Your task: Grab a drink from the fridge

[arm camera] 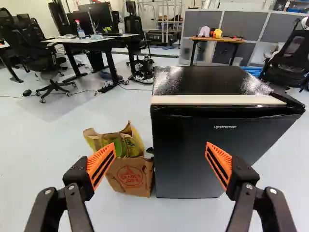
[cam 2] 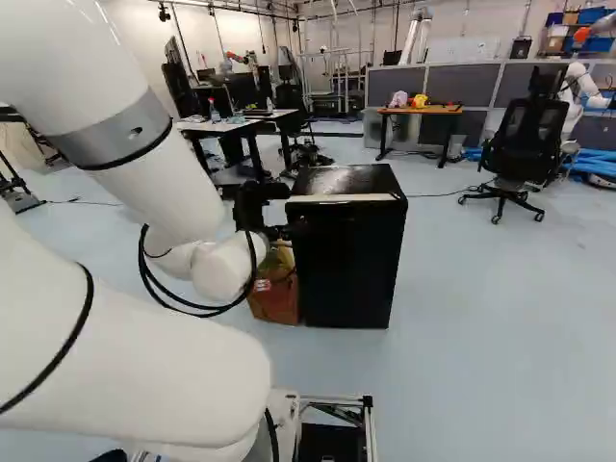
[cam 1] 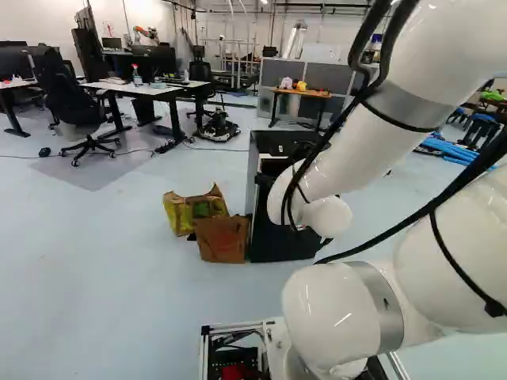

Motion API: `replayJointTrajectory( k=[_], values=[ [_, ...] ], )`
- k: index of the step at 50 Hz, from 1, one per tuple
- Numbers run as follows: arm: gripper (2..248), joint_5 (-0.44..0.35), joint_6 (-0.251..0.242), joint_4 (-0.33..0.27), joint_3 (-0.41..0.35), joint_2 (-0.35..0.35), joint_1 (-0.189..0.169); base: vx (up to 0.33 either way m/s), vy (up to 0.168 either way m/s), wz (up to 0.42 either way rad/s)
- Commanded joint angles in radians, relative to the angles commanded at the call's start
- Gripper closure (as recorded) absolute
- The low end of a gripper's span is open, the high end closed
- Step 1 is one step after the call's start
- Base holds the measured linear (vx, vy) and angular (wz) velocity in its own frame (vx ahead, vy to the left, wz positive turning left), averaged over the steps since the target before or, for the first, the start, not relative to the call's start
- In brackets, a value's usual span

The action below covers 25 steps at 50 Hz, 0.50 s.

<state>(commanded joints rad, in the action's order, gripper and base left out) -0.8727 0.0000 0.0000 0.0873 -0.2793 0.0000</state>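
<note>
The drink itself I cannot see in any view; it is probably inside the fridge (arm camera: pixel 200 128), whose door (arm camera: pixel 181 164) looks shut, so opening this door seems to be the step in hand and the task is only at its start. The gripper (arm camera: pixel 161 144) has its two fingers spread widely, with nothing between them, and it points toward the fridge front and the bags beside it. The door will be stiff and smooth, I think, and its flat face gives the pads nothing to pinch. It is better to take it by an edge, perhaps at the top just under the pale strip (arm camera: pixel 217 100), but which side has the hinge I cannot tell. The seal may resist at first and then let go suddenly, and a hard pull could drag the fridge, so the pull should be slow and follow the swing. A brown bag (arm camera: pixel 129 178) stands close beside the fridge, with a yellow bag (arm camera: pixel 94 138) behind it; both look soft and light, and a low finger could crush or push them. The drink, if it is a can or a bottle, would be fairly heavy, cold and perhaps slippery, so it should be held around the middle, firmly but without denting.
</note>
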Motion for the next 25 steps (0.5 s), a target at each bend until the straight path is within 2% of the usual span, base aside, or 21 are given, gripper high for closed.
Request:
replayJointTrajectory(
  k=[25],
  values=[
    [3,0.000,0.000,0.001,0.005,0.006,0.009,0.000,0.000,0.000]
  ],
)
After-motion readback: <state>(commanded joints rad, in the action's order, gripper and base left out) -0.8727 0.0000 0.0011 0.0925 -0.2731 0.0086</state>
